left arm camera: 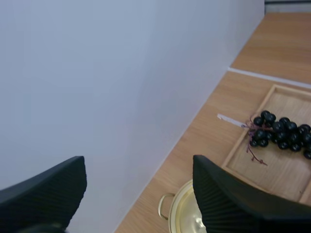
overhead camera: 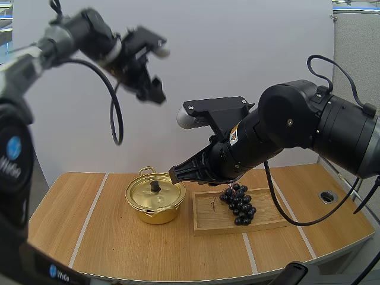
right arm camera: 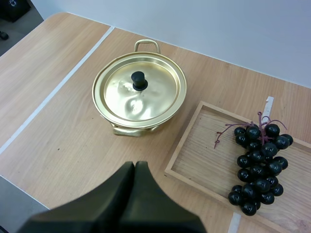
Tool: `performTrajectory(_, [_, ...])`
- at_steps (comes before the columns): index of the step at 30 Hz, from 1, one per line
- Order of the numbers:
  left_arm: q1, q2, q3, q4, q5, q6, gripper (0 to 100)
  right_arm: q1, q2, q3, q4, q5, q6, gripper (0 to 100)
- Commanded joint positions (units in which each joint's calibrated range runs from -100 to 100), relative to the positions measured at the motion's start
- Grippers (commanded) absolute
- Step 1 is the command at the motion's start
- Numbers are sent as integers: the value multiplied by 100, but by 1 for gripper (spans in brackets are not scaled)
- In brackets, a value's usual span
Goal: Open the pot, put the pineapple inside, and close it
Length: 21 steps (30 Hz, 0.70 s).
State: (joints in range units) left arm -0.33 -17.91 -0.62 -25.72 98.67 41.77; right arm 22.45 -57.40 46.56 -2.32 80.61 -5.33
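Both are hanging empty, left claw [left arm camera: 138,194] wide, right claw [right arm camera: 134,167] closed; I'm judging the slick, light lid [right arm camera: 121,99] best pinched by its knob [right arm camera: 139,80].

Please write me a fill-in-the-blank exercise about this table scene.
The lid with a black knob is ___ the round golden metal pot.
The bunch of black grapes lies in the rectangular wooden ___.
The jaws of the left arm stand ___.
The jaws of the right arm are ___.
Missing words: on, tray, open, shut.
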Motion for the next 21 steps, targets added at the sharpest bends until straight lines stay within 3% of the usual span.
performTrajectory(1, [-2, -1175, -656, 25, 133, -334, 100, -4, -66, 9, -27, 5, -30, 0])
performTrajectory(11, [-2, -2552, -668, 25, 133, -750, 100, -4, -66, 9, -27, 5, -30, 0])
performTrajectory(12, [-2, -2668, -668, 25, 133, -857, 94, -4, -66, 9, -27, 5, -30, 0])
performTrajectory(13, [-2, -2755, -668, 25, 133, -966, 81, -4, -66, 9, -27, 5, -30, 0])
performTrajectory(16, [-2, -3046, -668, 25, 133, -1167, 29, -4, -66, 9, 23, 3, -30, 0])
performTrajectory(18, [-2, -3175, -640, 25, 133, -1235, 4, -4, -66, 9, 52, -13, -30, 0])
performTrajectory(21, [-2, -3415, -450, 25, 133, -1372, 0, -4, -66, 9, 79, -66, -30, 0])
